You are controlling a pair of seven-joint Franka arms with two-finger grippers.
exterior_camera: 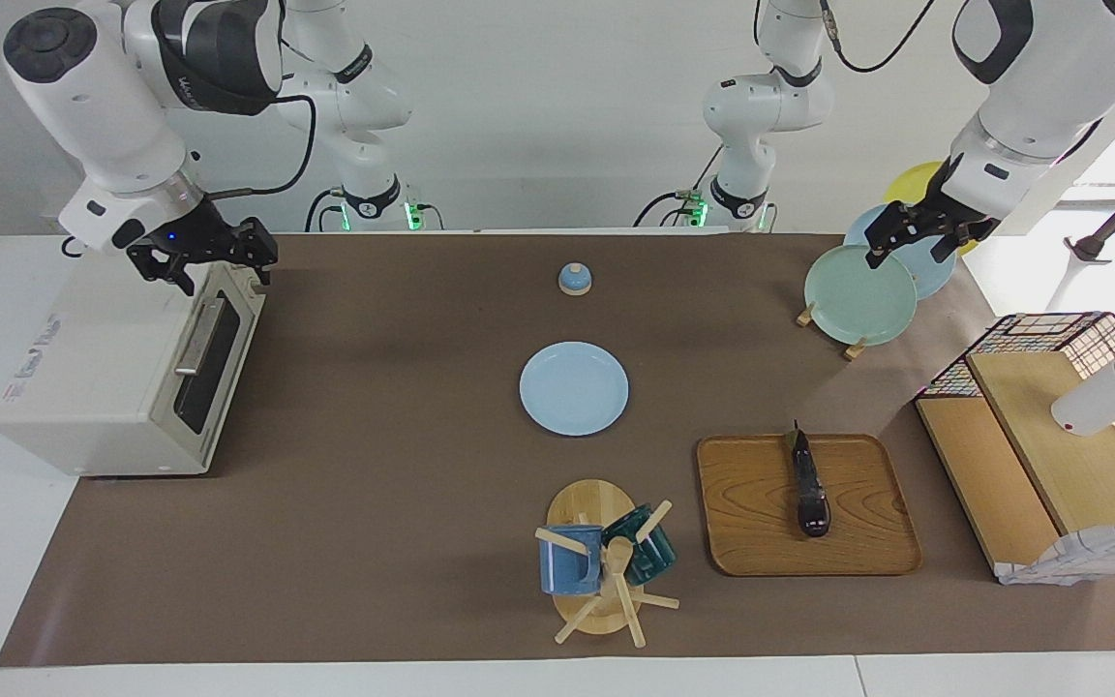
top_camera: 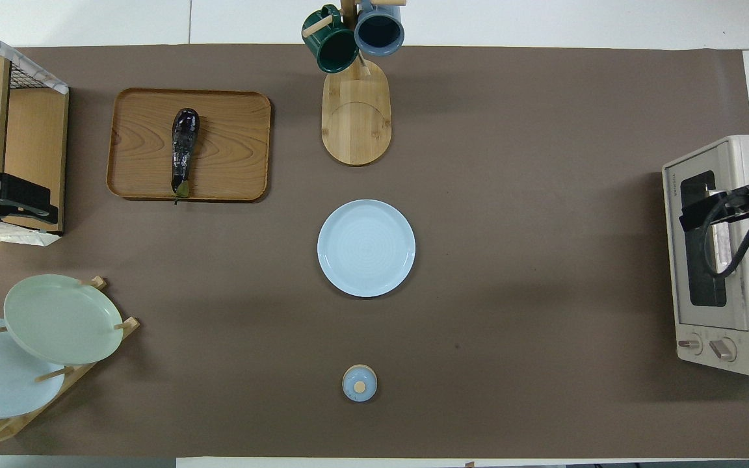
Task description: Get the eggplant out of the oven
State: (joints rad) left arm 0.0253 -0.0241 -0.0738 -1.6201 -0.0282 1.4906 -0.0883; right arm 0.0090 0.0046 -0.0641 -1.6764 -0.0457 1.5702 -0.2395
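The eggplant point(exterior_camera: 808, 481) lies on a wooden tray point(exterior_camera: 751, 528) toward the left arm's end of the table, its stem pointing toward the robots; it also shows in the overhead view point(top_camera: 184, 149). The off-white oven point(exterior_camera: 122, 387) stands at the right arm's end with its dark glass door shut point(top_camera: 712, 260). My right gripper point(exterior_camera: 214, 269) is open and empty, up over the oven's top edge above the door handle. My left gripper point(exterior_camera: 911, 250) is open and empty, up beside the plate rack.
A light blue plate point(exterior_camera: 574, 388) lies mid-table, with a small blue knobbed lid point(exterior_camera: 574, 279) nearer the robots. A mug tree point(exterior_camera: 606, 557) with two mugs stands beside the tray. A plate rack point(exterior_camera: 859, 294) and a wooden wire-sided shelf point(exterior_camera: 1051, 455) stand at the left arm's end.
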